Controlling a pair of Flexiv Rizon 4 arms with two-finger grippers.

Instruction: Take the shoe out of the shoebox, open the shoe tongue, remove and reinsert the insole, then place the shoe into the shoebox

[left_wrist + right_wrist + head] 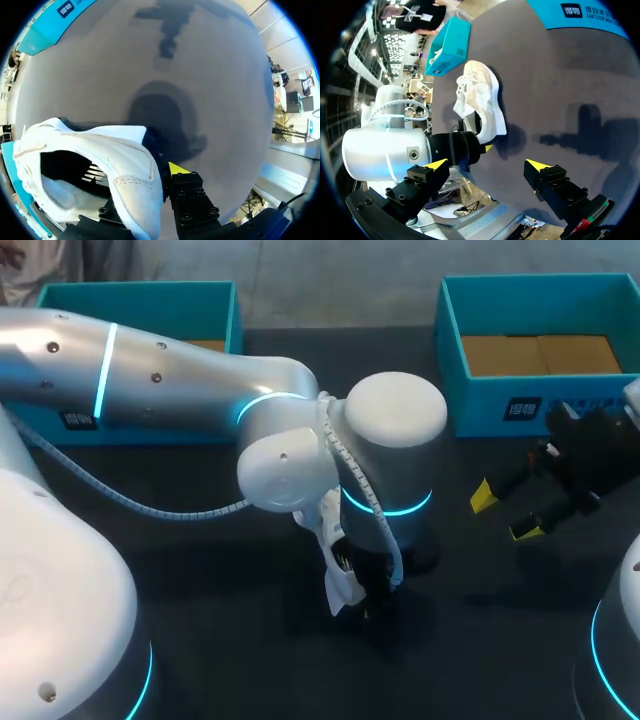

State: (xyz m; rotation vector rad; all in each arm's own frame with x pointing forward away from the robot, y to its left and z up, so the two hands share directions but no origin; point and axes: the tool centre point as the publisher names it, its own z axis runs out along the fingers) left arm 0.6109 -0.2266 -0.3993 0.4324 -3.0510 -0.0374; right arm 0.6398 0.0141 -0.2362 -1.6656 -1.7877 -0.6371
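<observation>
The white shoe (336, 585) is on the dark table, mostly hidden under my left arm in the head view. In the left wrist view its rear wall (132, 170) stands between the fingers of my left gripper (150, 187). One yellow tip (177, 168) presses on the outside; the other finger is hidden inside the shoe. The right wrist view shows the shoe (482, 100) lying with its opening up and the left gripper (479, 134) clamped on its near end. My right gripper (505, 513) (487, 165) hovers open and empty, to the right of the shoe.
Two teal shoeboxes stand along the far edge, one at the left (150, 295) and one at the right (540, 285), both showing brown cardboard floors. My left arm's wrist (390, 440) covers the middle of the table.
</observation>
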